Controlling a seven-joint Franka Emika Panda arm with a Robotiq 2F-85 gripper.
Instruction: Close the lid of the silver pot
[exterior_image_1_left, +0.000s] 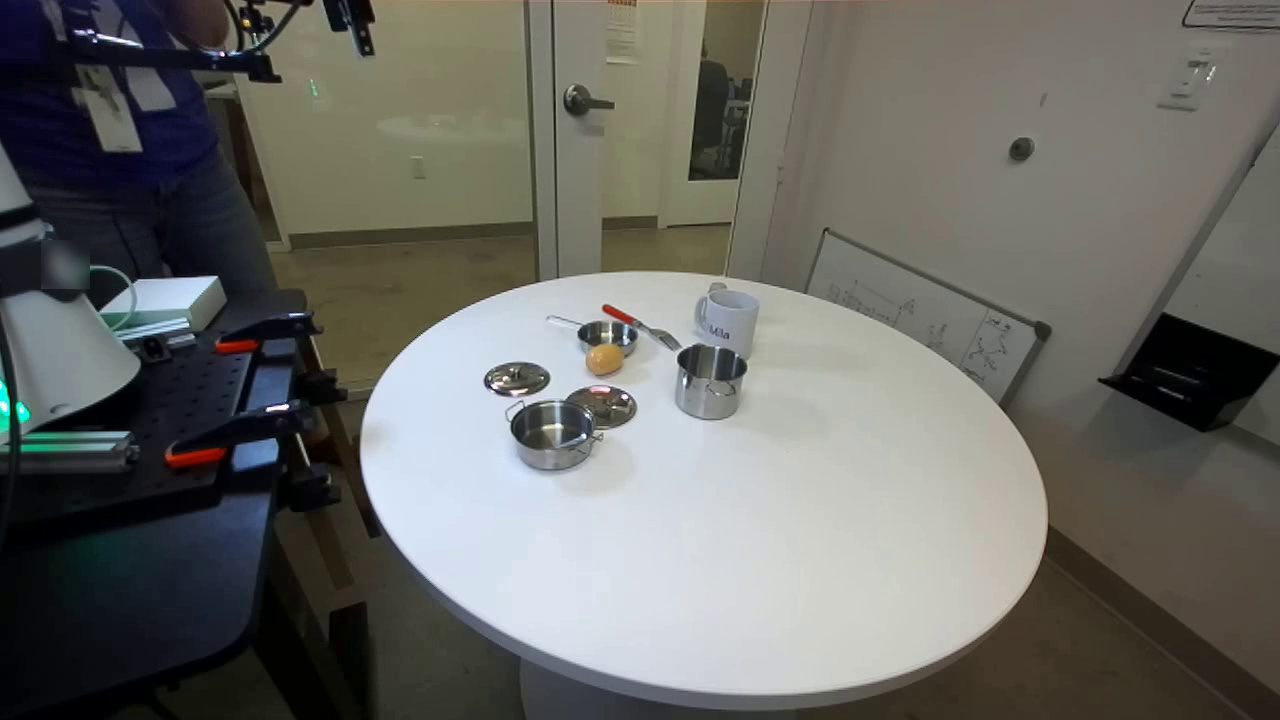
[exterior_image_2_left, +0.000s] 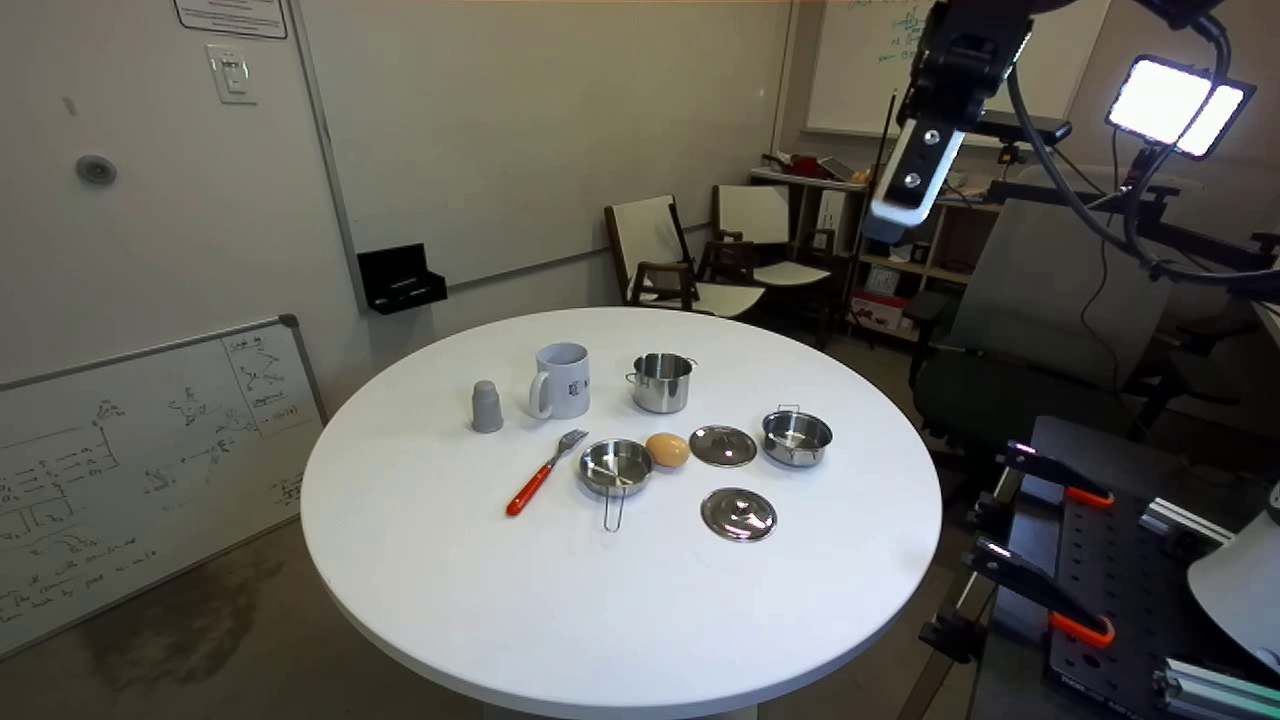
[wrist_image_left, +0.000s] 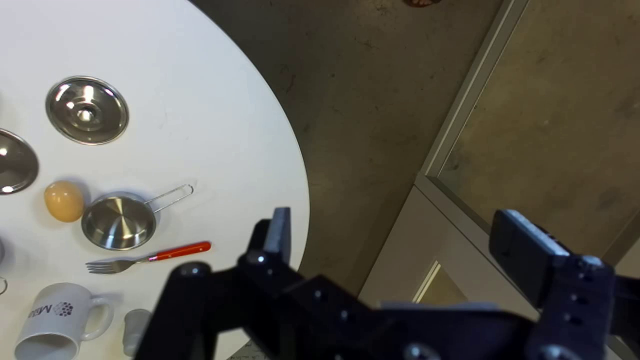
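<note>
The silver pot (exterior_image_1_left: 709, 395) stands upright and uncovered on the table, also seen in an exterior view (exterior_image_2_left: 661, 390); only a sliver shows at the wrist view's left edge. Two similar flat silver lids lie on the table. One lid (exterior_image_1_left: 517, 379) is near the table's edge, also in an exterior view (exterior_image_2_left: 738, 516) and the wrist view (wrist_image_left: 87, 111). The other lid (exterior_image_1_left: 604, 405) lies between the pot and the shallow bowl, also in an exterior view (exterior_image_2_left: 723, 446). My gripper (wrist_image_left: 392, 222) is open and empty, high above and beside the table; it shows in an exterior view (exterior_image_2_left: 900, 190).
A shallow two-handled silver bowl (exterior_image_1_left: 553, 452) stands beside a lid. An egg (exterior_image_2_left: 668, 450), a small long-handled pan (exterior_image_2_left: 616, 470), a red-handled fork (exterior_image_2_left: 545, 475), a white mug (exterior_image_2_left: 563, 382) and a grey container (exterior_image_2_left: 486, 408) share the round white table (exterior_image_2_left: 620, 620).
</note>
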